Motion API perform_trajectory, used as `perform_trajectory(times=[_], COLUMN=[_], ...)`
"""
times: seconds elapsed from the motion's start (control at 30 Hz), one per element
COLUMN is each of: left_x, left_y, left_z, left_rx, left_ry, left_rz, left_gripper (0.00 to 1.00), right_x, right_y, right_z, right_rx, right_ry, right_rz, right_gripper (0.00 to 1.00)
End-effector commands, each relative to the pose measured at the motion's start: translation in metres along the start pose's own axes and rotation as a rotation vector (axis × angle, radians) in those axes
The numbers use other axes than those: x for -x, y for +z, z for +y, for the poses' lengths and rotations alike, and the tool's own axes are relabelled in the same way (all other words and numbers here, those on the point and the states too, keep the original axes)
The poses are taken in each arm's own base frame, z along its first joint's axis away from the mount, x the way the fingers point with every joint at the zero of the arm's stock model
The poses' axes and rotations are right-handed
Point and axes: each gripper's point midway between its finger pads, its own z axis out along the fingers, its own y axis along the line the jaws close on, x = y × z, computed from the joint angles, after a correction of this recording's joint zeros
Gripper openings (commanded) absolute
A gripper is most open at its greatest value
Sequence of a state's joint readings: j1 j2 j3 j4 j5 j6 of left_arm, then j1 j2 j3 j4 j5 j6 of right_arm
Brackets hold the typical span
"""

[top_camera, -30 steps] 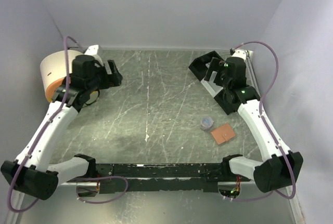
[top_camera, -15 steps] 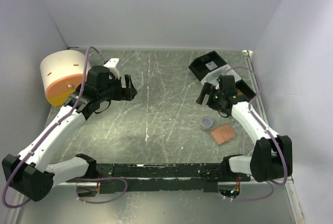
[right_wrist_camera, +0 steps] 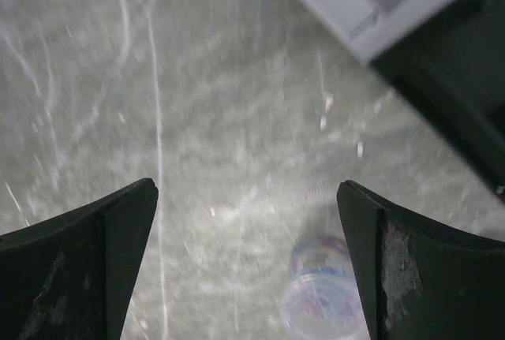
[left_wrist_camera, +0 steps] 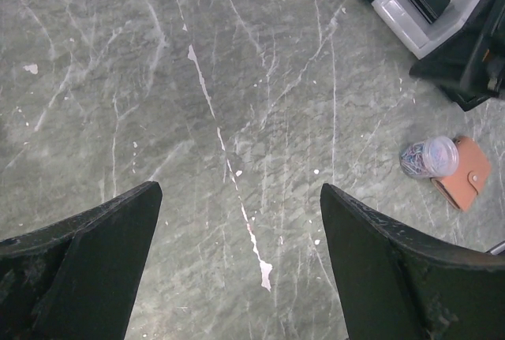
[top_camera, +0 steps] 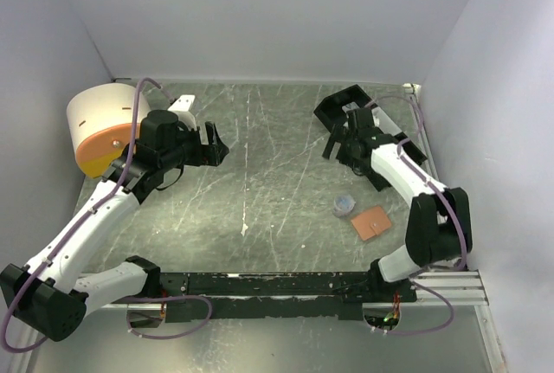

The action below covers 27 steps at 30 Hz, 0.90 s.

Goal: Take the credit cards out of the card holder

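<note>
Setting: a grey-green marbled counter (top_camera: 260, 183) with white scratches, boxed in by plain pale walls (top_camera: 260, 18).
Card holder: I see the salmon-orange card holder (top_camera: 371, 221) lying flat and folded shut on the right side of the counter, nearer the arm bases than the tray. The left wrist view shows it (left_wrist_camera: 465, 173) with a small snap tab across one edge.
Neighbours: a small clear jar (top_camera: 344, 206) of coloured bits stands just beside it, perhaps touching. The black-and-white tray (top_camera: 355, 118) sits at the far right, and a white-and-orange drum (top_camera: 99, 126) at the far left.
Left jaws: spread wide and empty, above the left-centre of the counter, well apart from the holder.
Right jaws: spread wide and empty, over bare counter near the tray. The jar (right_wrist_camera: 319, 300) shows at the bottom of that view, but the holder does not.
Handling: I judge it light, thin and soft, likely to slide or flex rather than lift cleanly.
Where to hold: I would pinch a free edge by the fold with one arm and work the tab with the other.
Risk: the jar may get knocked over.
</note>
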<state>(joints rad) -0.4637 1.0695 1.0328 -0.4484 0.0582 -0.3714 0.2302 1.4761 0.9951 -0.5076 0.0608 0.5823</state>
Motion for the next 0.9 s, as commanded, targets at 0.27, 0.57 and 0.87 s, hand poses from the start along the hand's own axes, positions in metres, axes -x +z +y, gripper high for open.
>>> perform_trajectory(times=[0.27,0.57,0.87], left_x=[0.004,0.008,0.007], left_y=[-0.009,-0.026,-0.032], left_z=[-0.007,0.001,0.008], left_rx=[-0.014,0.027,0.065], left_ry=[-0.036,-0.032,-0.041], left_rz=[-0.012,-0.054,-0.072], left_gripper=[0.93,0.94,0.91], right_x=[0.127,0.153,0.162], right_y=[0.028,0.056,0.082], right_z=[-0.001,-0.001,0.002], right_rx=[-0.226,-0.240,-0.226], right_ry=[0.227,0.274,0.266], right_rz=[-0.279,-0.301,-0.273], right_gripper=[0.99,0.76,0.71])
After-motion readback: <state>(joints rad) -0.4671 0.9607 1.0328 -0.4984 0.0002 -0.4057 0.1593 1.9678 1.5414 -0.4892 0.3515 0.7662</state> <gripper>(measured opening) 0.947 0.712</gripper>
